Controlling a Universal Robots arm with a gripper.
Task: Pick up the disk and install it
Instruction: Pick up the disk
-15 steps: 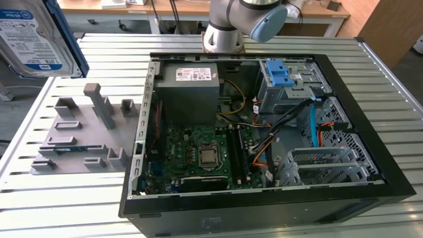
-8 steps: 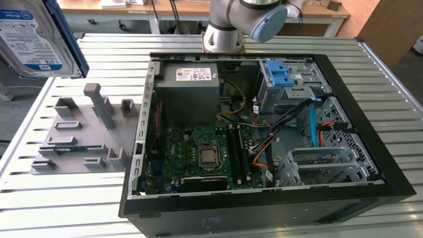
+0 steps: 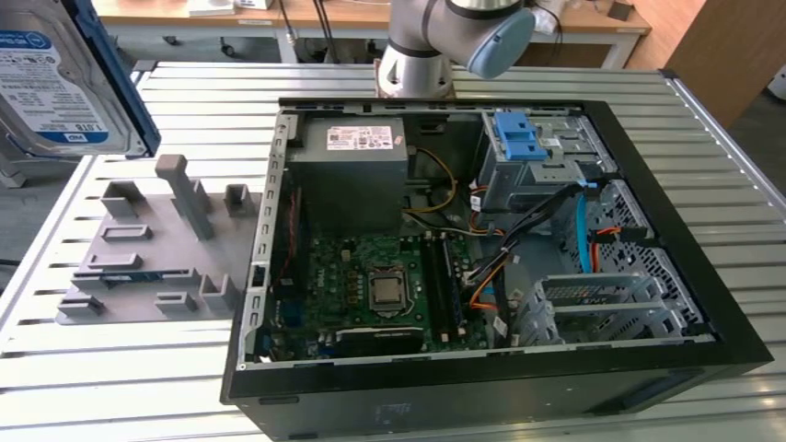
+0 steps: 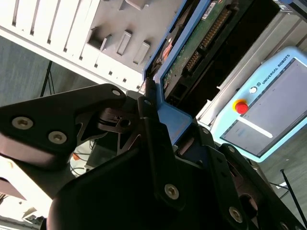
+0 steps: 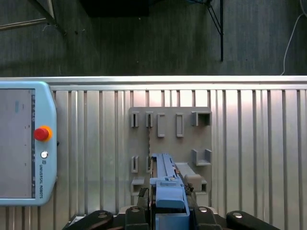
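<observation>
At the exterior view's far left, over the grey fixture plate [image 3: 147, 267], the disk [image 3: 55, 83] hangs in the gripper [image 5: 169, 213], which is closed on its blue carrier frame. It looks rigid, fairly heavy and shock-sensitive; the frame edges suit gripping better than the label or circuit board.

End effector [image 4: 168, 123] clamped on disk [image 4: 194, 52]; arm [image 3: 421, 51] upright at base.

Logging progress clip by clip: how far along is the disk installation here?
Pickup looks done: the gripper is shut on the disk, which is held up clear of the grey holder rack at the exterior view's left. Installing is left: the disk is outside the open computer case.
</observation>
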